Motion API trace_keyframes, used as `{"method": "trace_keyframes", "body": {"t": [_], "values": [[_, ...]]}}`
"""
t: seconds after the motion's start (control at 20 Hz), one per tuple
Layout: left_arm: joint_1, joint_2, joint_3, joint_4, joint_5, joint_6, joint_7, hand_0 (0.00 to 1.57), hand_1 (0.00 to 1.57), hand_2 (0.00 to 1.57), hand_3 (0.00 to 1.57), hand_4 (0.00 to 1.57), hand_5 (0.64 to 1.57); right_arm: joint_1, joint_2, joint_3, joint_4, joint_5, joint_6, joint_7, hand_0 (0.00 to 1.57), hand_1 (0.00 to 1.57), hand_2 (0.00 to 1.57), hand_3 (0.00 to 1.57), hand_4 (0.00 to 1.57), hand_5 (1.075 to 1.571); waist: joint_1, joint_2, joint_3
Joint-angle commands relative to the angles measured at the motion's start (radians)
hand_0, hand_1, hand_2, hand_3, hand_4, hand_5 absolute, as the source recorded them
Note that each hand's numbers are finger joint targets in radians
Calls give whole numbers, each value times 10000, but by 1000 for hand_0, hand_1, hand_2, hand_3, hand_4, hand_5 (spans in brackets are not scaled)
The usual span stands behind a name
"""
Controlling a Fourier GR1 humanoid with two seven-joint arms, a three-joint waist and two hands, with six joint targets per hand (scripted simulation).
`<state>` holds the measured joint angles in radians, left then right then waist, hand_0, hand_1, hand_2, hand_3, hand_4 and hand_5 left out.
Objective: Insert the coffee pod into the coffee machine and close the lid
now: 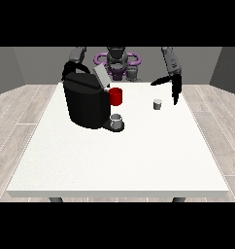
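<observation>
1. While the coffee pod sits untouched on the desk, you are at the reach-and-grasp step; nothing has gone into the coffee machine yet.

2. Front view, pod: small pale cup shape, upright, right of centre on the desk, well apart from the machine and clear of both robot hands.

3. Front view, machine: black body at the view's left, its lid tilted up and open. Its red pod holder sticks out from its side, under the open lid, and a grey cup sits on the machine's base at the front.

4. Front view, robot hand at the view's right: it hangs near the pod, just to the pod's right and above it. Its fingers point straight down and the thumb spreads wide toward the view's left, so you can log it as spread open and holding nothing.

5. Front view, robot hand at the view's left: you see the arm come down behind the machine, but the hand itself is hidden; I cannot tell its state.

6. Judgement, next move: you need the hand at the view's right to shift toward the pod and lower until fingers and thumb straddle it, then close. Watch that the fingertips do not knock the pod over on the way down.
</observation>
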<state>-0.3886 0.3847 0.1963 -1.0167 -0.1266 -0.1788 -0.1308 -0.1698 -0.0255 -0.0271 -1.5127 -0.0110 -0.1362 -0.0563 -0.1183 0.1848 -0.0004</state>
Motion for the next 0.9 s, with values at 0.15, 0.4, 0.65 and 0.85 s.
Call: {"method": "trace_keyframes", "body": {"t": [0.15,0.4,0.65,0.85], "values": [[-363,-14,-665,1266,-1226,399,-517,0,0,0,0,0,1571,-581,45,204,214,573,-545,824,0,0,0,0,423,1571,56,1,-1],[-564,-90,-956,1691,-1725,436,-315,105,105,502,0,0,1571,-110,-273,-92,1047,391,-159,321,0,0,0,0,412,1571,129,-418,4],[-1117,382,-691,2814,-2056,560,-389,807,807,847,501,0,1571,-665,-44,-131,1046,358,-449,421,0,0,0,0,386,1571,18,-46,1],[-844,117,-1140,3146,-2828,1373,-1109,634,634,756,487,0,1571,-385,-108,-103,1070,178,-233,89,0,0,0,0,453,1571,-106,116,2]]}}
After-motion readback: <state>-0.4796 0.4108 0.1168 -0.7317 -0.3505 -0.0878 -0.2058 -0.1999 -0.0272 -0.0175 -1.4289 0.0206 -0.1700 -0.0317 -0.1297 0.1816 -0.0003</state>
